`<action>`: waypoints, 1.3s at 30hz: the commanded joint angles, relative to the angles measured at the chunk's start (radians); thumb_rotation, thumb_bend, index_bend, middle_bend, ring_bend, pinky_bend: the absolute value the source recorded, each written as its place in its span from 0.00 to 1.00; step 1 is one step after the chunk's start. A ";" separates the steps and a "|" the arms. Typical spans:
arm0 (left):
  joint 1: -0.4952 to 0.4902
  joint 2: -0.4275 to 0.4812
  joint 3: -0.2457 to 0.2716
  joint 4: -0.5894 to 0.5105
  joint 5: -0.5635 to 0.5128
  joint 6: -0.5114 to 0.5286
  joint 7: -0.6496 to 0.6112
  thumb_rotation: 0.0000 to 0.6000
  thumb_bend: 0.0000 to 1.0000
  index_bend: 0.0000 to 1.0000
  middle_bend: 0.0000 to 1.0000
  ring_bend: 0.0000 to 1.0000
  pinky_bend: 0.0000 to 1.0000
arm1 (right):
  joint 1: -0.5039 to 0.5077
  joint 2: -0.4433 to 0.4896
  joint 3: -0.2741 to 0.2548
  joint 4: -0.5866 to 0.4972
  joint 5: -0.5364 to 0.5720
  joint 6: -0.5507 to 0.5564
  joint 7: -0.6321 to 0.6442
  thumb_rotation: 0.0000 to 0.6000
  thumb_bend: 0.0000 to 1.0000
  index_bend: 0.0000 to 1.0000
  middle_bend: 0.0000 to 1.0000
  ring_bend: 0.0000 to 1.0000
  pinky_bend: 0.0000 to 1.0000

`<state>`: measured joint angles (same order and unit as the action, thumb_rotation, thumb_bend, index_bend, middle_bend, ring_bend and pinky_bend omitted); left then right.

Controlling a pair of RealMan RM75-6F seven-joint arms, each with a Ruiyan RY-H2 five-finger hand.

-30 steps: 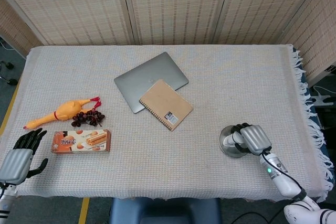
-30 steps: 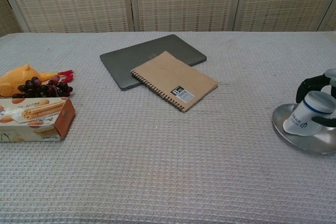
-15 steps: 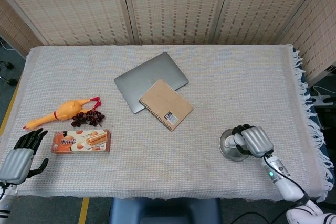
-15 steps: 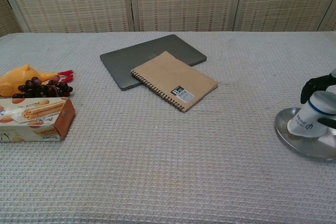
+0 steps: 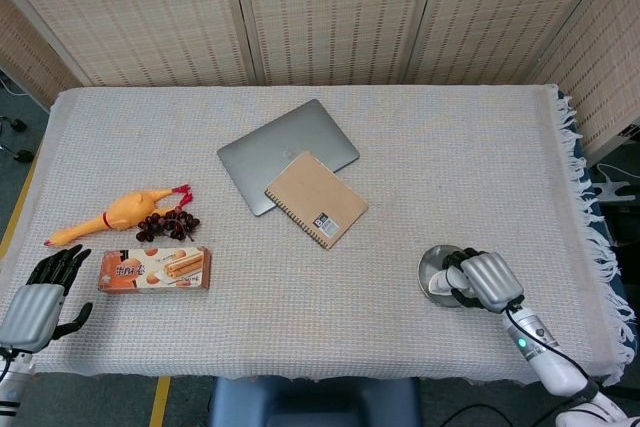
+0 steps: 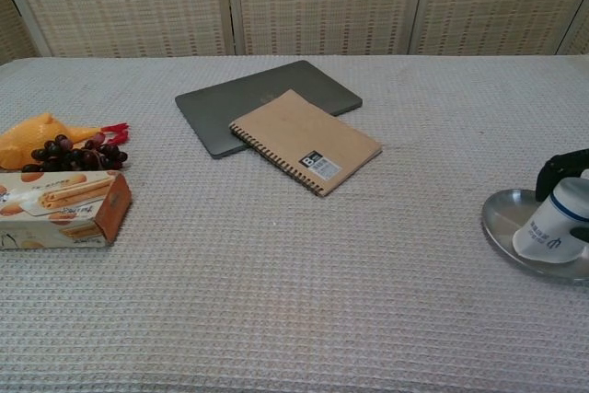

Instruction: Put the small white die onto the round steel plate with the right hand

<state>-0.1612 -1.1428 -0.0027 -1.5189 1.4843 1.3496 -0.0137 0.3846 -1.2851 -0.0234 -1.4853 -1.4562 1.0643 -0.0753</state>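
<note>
The round steel plate [image 5: 432,265] lies near the table's front right; the chest view shows its rim [image 6: 502,218] at the right edge. My right hand [image 5: 487,282] hangs over the plate's near right side, fingers curled downward. In the chest view the right hand [image 6: 561,220] holds a white cup tilted over the plate, with dark fingers behind it. No view shows the small white die; the hand may be hiding it. My left hand [image 5: 40,297] rests at the front left table edge, fingers apart, holding nothing.
A grey laptop [image 5: 287,152] with a brown spiral notebook [image 5: 316,199] on it sits mid-table. At the left are a rubber chicken [image 5: 120,213], dark grapes [image 5: 166,225] and a biscuit box [image 5: 155,269]. The cloth's fringed edge [image 5: 590,227] runs down the right.
My right hand has drawn back toward the front right edge, uncovering more of the plate. The left hand has not moved.
</note>
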 commanded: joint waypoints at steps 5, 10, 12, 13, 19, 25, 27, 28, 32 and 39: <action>0.000 -0.001 -0.001 -0.001 -0.002 0.000 0.004 1.00 0.38 0.00 0.00 0.00 0.10 | 0.014 -0.036 0.046 0.042 0.034 0.006 0.010 1.00 0.25 0.50 0.39 0.32 0.51; 0.004 -0.001 0.001 -0.003 0.001 0.008 0.007 1.00 0.38 0.00 0.00 0.00 0.10 | 0.005 -0.025 0.062 0.040 0.040 0.034 0.042 1.00 0.25 0.50 0.39 0.31 0.51; 0.004 -0.002 0.003 -0.005 0.004 0.007 0.009 1.00 0.38 0.00 0.00 0.00 0.10 | -0.008 0.002 0.051 0.017 0.027 0.047 0.061 1.00 0.25 0.49 0.39 0.31 0.51; 0.004 -0.002 0.003 -0.008 0.006 0.008 0.011 1.00 0.38 0.00 0.00 0.00 0.10 | -0.021 0.021 0.045 0.006 0.022 0.063 0.068 1.00 0.25 0.49 0.39 0.31 0.51; 0.004 -0.002 0.008 -0.011 0.019 0.015 0.014 1.00 0.38 0.00 0.00 0.00 0.10 | -0.108 0.049 0.053 0.056 0.087 0.166 0.039 1.00 0.25 0.49 0.39 0.31 0.51; 0.000 -0.007 0.011 -0.011 0.025 0.008 0.021 1.00 0.38 0.00 0.00 0.00 0.10 | -0.109 -0.030 0.082 0.249 0.190 0.079 0.097 1.00 0.25 0.49 0.39 0.29 0.50; -0.001 -0.009 0.012 -0.012 0.024 0.006 0.025 1.00 0.38 0.00 0.00 0.00 0.10 | -0.104 -0.056 0.088 0.298 0.196 0.059 0.116 1.00 0.25 0.48 0.39 0.28 0.49; -0.001 -0.009 0.011 -0.014 0.023 0.005 0.028 1.00 0.38 0.00 0.00 0.00 0.10 | -0.100 -0.071 0.090 0.323 0.193 0.052 0.128 1.00 0.25 0.47 0.38 0.27 0.49; -0.002 -0.013 0.009 -0.010 0.015 0.001 0.031 1.00 0.38 0.00 0.00 0.00 0.10 | -0.091 -0.097 0.084 0.363 0.176 0.025 0.152 1.00 0.25 0.29 0.30 0.22 0.46; -0.004 -0.013 0.009 -0.008 0.015 -0.001 0.029 1.00 0.38 0.00 0.00 0.00 0.10 | -0.108 -0.065 0.067 0.324 0.129 0.051 0.176 1.00 0.25 0.00 0.02 0.00 0.15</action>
<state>-0.1648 -1.1559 0.0062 -1.5264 1.4989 1.3480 0.0159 0.2861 -1.3655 0.0480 -1.1432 -1.3145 1.0972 0.0923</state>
